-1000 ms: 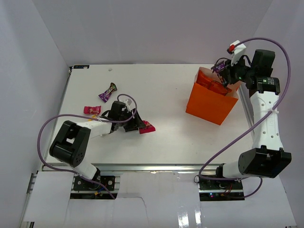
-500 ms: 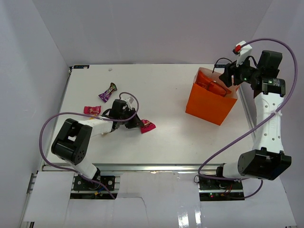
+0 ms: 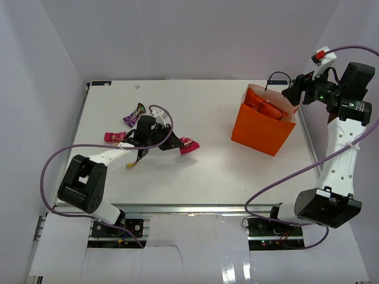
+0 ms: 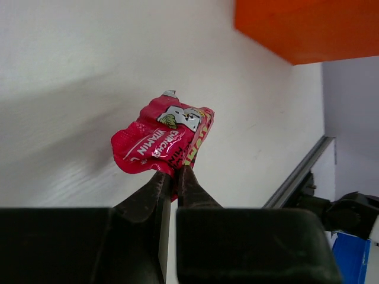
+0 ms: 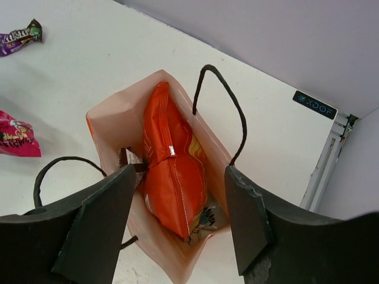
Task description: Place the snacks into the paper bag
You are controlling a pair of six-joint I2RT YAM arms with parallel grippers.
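While L claw [image 4: 172, 177] is clenched on the edge of the magenta-pink packet [image 4: 163, 142], pkt sits left of centre over the tabletop [image 3: 213, 165], well apart from the paper bag [image 3: 260, 127]. R claw [image 3: 294, 93] is spread wide w/ nothing in it, above the bag mouth. Chip bag [image 5: 172, 177] stands inside w/ a small wrapper [image 5: 133, 161] beside it. Purple candy bar [image 3: 134, 115] + another pink packet [image 3: 114, 136] lie on tabletop further left.
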